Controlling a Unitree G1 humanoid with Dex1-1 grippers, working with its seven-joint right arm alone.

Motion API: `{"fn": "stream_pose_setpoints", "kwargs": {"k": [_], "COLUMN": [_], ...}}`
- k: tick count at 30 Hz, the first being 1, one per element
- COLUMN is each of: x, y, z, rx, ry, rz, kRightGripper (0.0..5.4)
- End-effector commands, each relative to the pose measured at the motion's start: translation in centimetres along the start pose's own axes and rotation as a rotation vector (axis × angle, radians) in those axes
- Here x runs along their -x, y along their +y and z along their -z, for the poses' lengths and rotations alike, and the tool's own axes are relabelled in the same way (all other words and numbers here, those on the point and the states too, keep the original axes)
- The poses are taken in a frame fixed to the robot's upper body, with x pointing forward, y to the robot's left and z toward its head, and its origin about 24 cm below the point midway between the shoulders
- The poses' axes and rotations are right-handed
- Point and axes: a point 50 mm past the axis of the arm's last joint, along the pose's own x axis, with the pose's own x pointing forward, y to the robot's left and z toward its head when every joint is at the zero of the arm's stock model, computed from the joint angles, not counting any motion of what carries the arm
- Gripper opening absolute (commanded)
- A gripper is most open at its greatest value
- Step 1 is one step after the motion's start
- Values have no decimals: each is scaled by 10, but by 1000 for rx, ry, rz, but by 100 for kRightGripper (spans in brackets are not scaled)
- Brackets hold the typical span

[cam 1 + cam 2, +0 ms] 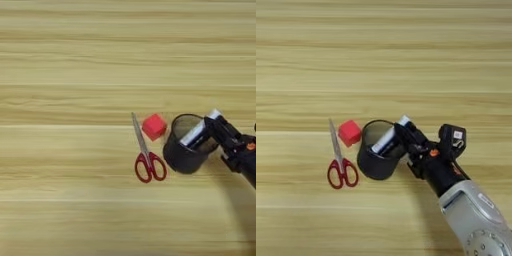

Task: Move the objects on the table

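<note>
Over the pen cup's (pixel 377 157) right rim I see my right gripper (pixel 402 134), its black fingers (pixel 412 136) pinched on the white ruler-like strip (pixel 389 136). One end of the strip angles down into the cup's mouth; the other sticks out above the rim. I cannot tell whether the strip touches the bottom. Otherwise the black mesh cup looks empty and stands on the table (pixel 75 60). Just left sits a red cube (pixel 154 126), with red-handled scissors (pixel 145 156) beside it.
</note>
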Motion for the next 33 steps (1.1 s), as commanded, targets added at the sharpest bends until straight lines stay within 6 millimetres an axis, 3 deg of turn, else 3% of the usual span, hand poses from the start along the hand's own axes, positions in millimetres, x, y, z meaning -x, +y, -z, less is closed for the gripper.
{"fn": "stream_pose_setpoints", "kwargs": {"k": [1,33], "x": [-1,4], "y": [3,12], "z": [-16,-27], "rx": [73,94], "ry": [-67,-109], "rz": [-11,-32], "kRightGripper": [106,105]}}
